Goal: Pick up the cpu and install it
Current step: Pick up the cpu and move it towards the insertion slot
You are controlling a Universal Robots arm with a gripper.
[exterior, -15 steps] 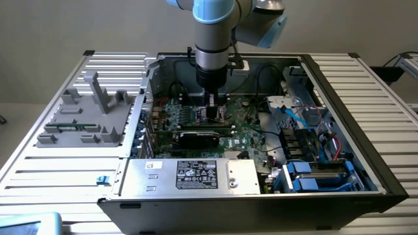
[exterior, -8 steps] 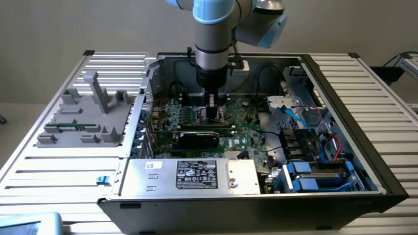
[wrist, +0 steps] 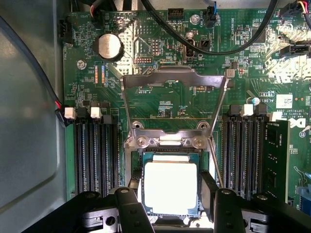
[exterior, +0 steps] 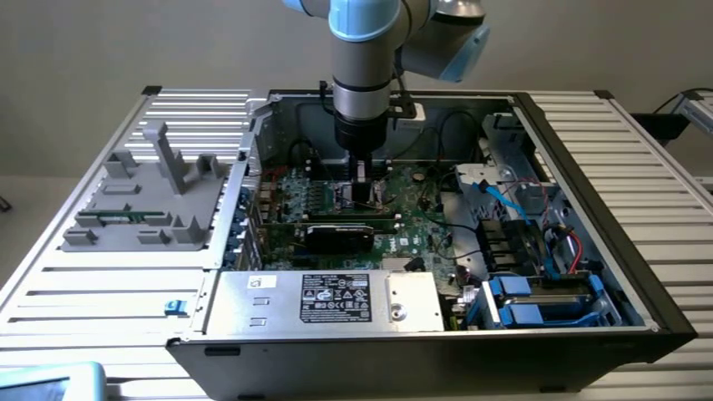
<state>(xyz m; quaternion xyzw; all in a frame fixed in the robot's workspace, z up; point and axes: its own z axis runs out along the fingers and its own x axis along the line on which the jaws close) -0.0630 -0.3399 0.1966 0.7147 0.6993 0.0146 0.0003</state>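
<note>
Exterior view: the gripper is hanging inside the open black computer case over the green motherboard.
Wrist view: black fingers are clasping the flat square silver-grey cpu by opposite edges; it is lying within the dark square socket, hinged metal frame standing raised.

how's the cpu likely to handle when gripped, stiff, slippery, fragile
The cpu looks like a flat rigid plate, so it probably won't flex. Its shiny metal top suggests slick surfaces; edge grips, as the gripper has it, may slip. Thin and flat, it likely won't roll.
</note>
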